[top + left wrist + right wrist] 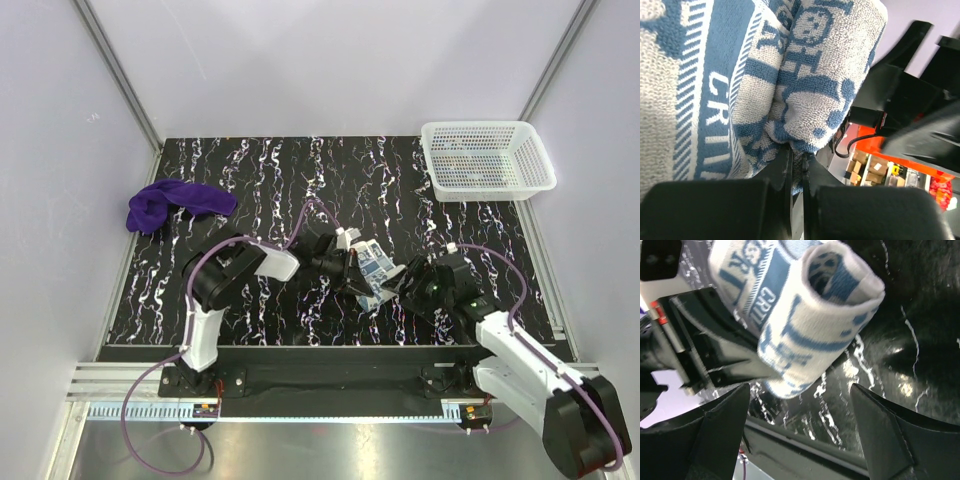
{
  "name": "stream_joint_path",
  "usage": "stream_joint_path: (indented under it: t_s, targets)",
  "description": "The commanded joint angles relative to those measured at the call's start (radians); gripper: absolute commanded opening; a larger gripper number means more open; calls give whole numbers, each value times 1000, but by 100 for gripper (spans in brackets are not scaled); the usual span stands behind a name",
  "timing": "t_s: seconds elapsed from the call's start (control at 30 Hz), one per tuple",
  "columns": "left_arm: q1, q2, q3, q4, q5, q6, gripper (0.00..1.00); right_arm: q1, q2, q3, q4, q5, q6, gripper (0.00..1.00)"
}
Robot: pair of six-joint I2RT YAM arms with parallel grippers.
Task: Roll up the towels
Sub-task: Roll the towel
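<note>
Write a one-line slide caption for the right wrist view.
Rolled patterned towel, pinched by the left gripper, lies just ahead of the open right gripper.

Bright even light, glare on the glossy table, soft close-up blur

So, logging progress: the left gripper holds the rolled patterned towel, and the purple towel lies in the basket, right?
No: the top view shows the purple towel bunched on the table at left, not in the basket. The left gripper holds the patterned towel.
</note>
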Motion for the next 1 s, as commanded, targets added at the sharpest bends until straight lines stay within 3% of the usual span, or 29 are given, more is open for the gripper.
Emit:
stream_joint_path:
  t_s: [0.0,0.43,0.53,0.77,0.87,0.97]
  targets:
    - [15,50,-7,-32,-22,-3,0,-3,67,-23,175,-23,18,88]
    - [15,130,59,-27,55,-17,2,46,329,-35,413,27,24,79]
    - [18,141,68,-35,64,-9,3,69,377,-31,446,41,29,73]
    - [24,150,66,-25,77,-12,5,95,398,-18,450,50,26,41]
    - [24,112,65,-82,29,32,11,96,391,8,398,53,5,35]
    - [24,41,63,-194,-53,124,26,96,403,52,344,35,-29,31]
